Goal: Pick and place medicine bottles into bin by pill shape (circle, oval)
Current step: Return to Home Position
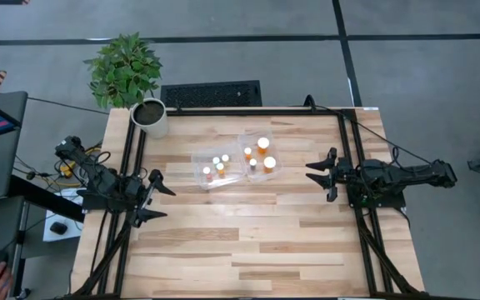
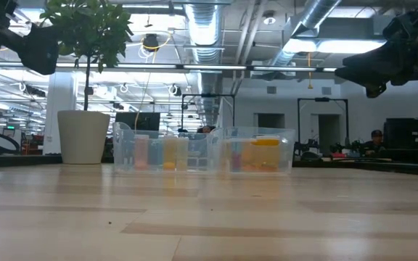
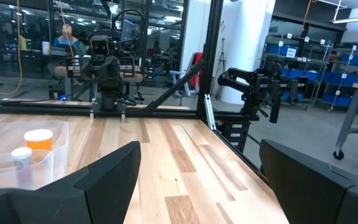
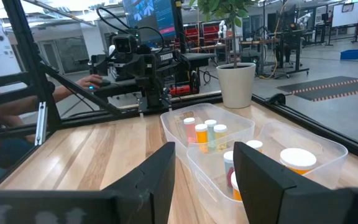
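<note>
All medicine bottles (image 1: 269, 162) sit in the clear two-compartment bin (image 1: 198, 162) at the middle of the tabletop (image 1: 240, 242), left gripper (image 1: 163, 200) wide apart and right gripper (image 1: 311, 172) part open, both empty, at opposite edges; bottles look light, rigid, slick-walled, so I'd pinch across the upper body.

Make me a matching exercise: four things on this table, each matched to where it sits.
Things:
1. left end effector
2. right end effector
3. bin
4. white plant pot

Places:
A. at a table corner
B. middle of the table, medicine bottles inside
C. over the table's right side, open
D. over the table's left side, open

Pairs: 1-D, 2-C, 3-B, 4-A
</note>
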{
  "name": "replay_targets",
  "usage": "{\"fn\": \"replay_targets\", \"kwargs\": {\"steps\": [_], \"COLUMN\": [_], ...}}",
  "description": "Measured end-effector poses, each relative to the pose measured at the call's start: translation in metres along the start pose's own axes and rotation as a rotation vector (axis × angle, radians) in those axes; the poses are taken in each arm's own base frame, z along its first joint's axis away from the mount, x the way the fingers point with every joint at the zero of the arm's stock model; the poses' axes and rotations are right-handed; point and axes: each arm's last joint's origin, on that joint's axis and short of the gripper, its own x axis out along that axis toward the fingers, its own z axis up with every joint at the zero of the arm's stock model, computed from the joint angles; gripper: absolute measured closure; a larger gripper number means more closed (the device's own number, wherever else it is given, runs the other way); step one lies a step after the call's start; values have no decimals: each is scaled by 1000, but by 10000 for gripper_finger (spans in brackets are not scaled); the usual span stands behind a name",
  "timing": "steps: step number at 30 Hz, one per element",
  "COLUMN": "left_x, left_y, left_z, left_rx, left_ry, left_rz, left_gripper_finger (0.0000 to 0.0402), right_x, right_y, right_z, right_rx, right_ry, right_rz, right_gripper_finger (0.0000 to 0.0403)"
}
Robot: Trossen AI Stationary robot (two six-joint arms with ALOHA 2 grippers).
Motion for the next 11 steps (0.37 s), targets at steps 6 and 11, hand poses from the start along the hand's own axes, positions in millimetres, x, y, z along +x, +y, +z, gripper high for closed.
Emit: {"fn": "replay_targets", "kwargs": {"steps": [6,11], "left_x": [0,0], "left_y": [0,0], "left_z": [0,0], "left_rx": [0,0], "left_ry": [0,0], "left_rz": [0,0], "left_gripper_finger": [79,79], "right_x": [0,0], "right_y": [0,0], "right_z": [0,0], "right_rx": [0,0], "right_ry": [0,0], "right_rz": [0,0], "right_gripper_finger": [230,227]}}
